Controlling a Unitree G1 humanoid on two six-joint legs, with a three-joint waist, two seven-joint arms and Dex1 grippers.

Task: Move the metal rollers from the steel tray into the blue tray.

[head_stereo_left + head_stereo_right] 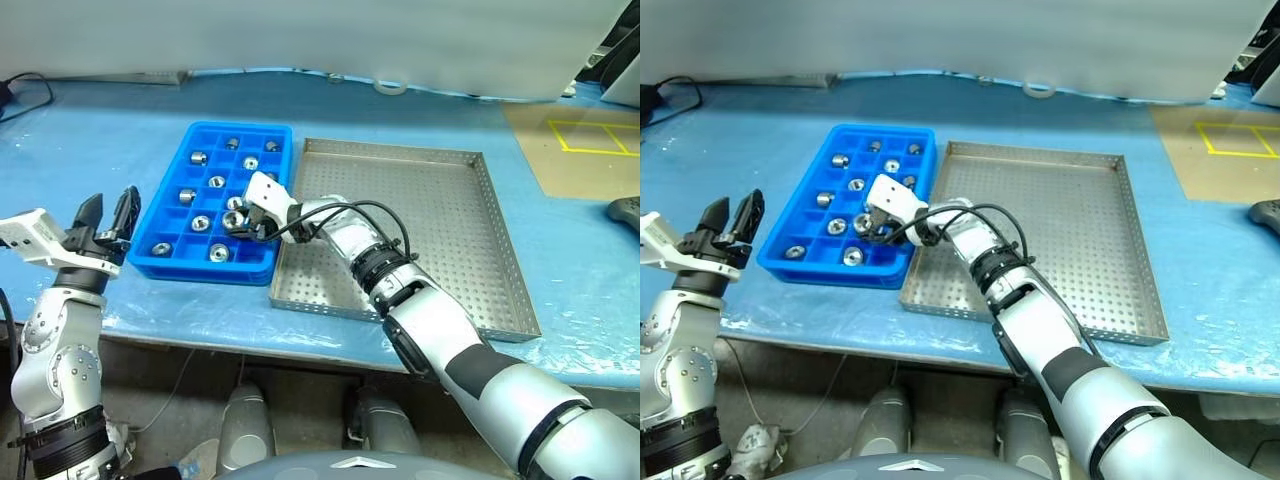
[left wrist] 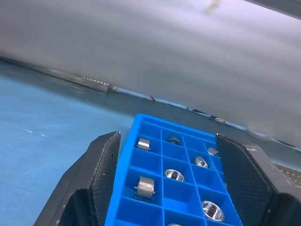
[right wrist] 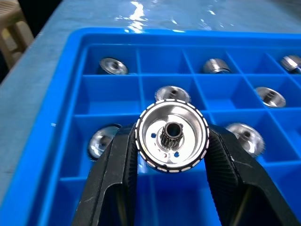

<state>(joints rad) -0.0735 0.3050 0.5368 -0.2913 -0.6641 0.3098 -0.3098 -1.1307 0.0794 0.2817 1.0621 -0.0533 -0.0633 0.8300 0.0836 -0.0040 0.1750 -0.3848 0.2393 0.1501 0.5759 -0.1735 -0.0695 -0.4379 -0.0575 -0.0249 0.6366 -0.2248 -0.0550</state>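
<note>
The blue tray (image 1: 200, 271) lies on the blue-covered table with several metal rollers (image 1: 217, 182) in its square compartments. Just to its right lies the steel tray (image 1: 430, 215), its perforated floor bare. My right arm reaches across the steel tray's near left corner. Its gripper (image 1: 240, 222) hangs over the blue tray's near right compartments, shut on a metal roller (image 3: 171, 135) whose hollow toothed centre faces the wrist camera. My left gripper (image 1: 108, 215) is held off the blue tray's left side, open and empty. Its fingers (image 2: 101, 160) frame the tray's (image 2: 123, 188) compartments.
A black cable (image 1: 30, 90) lies at the back left and a ring of tape (image 1: 390, 87) at the back. A brown board with yellow lines (image 1: 590, 140) and a dark object (image 1: 625, 212) sit on the right. The table's front edge runs just below both trays.
</note>
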